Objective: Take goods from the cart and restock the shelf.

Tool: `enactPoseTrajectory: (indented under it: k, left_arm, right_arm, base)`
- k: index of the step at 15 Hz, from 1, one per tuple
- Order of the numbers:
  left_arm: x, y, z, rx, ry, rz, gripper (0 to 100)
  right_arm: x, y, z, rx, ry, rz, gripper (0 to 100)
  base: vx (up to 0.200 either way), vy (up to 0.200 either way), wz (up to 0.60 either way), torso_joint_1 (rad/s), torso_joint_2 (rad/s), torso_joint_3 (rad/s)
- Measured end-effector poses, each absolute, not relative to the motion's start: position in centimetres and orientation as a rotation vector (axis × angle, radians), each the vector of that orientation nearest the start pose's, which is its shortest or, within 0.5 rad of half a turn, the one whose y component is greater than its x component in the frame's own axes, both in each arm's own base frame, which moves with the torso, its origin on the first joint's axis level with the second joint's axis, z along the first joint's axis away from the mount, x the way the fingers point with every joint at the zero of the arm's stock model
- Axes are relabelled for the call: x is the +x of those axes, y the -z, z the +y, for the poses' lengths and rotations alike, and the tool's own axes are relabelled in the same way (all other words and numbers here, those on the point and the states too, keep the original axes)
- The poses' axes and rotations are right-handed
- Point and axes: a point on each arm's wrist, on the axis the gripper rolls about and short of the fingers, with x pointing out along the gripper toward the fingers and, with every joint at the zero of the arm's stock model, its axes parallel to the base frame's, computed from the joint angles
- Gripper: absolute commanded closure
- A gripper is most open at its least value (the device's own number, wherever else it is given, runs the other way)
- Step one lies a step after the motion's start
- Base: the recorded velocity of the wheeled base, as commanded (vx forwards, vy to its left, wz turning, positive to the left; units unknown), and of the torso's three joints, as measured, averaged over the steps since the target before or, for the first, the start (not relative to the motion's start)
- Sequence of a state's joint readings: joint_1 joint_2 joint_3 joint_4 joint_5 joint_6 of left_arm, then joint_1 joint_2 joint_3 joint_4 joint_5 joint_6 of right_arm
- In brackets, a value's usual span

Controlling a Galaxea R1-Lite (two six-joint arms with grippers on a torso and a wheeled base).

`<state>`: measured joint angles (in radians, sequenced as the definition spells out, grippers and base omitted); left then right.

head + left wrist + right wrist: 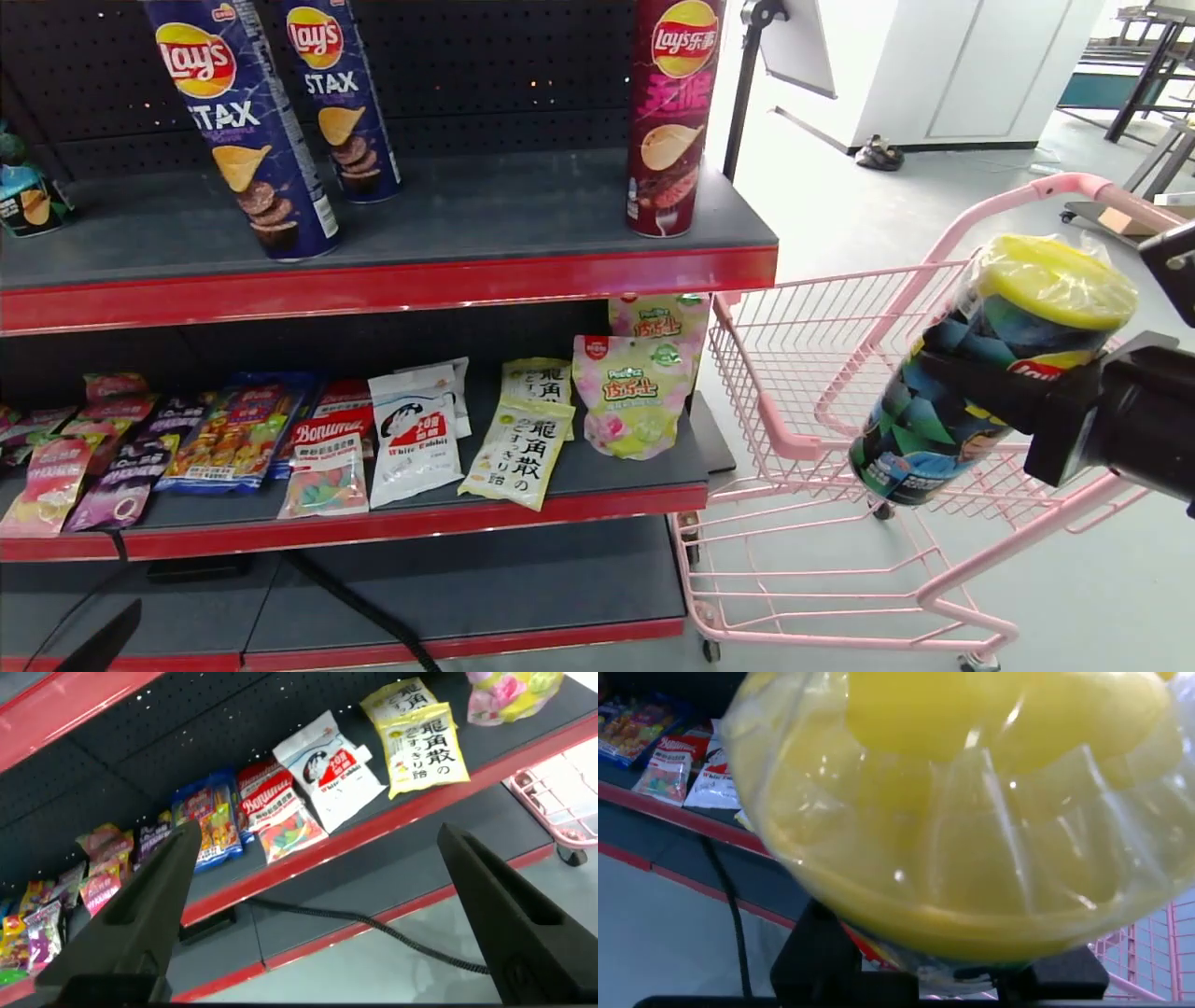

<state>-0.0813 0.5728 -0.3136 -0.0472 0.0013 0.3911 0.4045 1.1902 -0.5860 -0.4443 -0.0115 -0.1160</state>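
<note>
Four cans (250, 131) are standing on the shelf (485, 219); at three o'clock the right end effector (980, 392) is gripping a fifth can (934, 439); the left end effector (318, 840) is gaping open.

The yellow lid of a chip can (971, 812), wrapped in clear crinkled film, sits right up against the camera. Under it the right gripper (943, 975) has its dark fingers (822, 961) closed on the can. Behind, snack bags (668, 765) lie on a red-edged shelf (654, 803). A black cable (729, 905) hangs below the shelf, and the wire of a pink cart (1158, 952) is at the edge.
</note>
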Motion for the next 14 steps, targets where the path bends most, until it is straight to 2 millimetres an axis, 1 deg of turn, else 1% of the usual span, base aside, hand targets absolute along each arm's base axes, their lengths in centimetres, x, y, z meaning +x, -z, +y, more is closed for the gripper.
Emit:
enactPoseTrajectory:
  k: [5, 12, 14]
  left_arm:
    - [3.64, -16.94, -0.29, 0.398, 0.121, 0.194, 0]
    - [3.62, -16.98, -0.29, 0.398, 0.120, 0.192, 0]
    - [3.61, -17.01, -0.29, 0.398, 0.119, 0.189, 0]
  right_arm:
    - [16.26, -22.48, 6.95, -0.166, -0.404, 0.133, 100]
    - [16.06, -22.54, 7.00, -0.177, -0.414, 0.126, 100]
    - [16.04, -22.56, 6.99, -0.176, -0.414, 0.125, 100]
  base:
    - [0.000, 0.000, 0.00, 0.129, -0.43, -0.301]
    - [0.000, 0.000, 0.00, 0.202, -0.58, -0.376]
    - [0.000, 0.000, 0.00, 0.195, -0.49, -0.308]
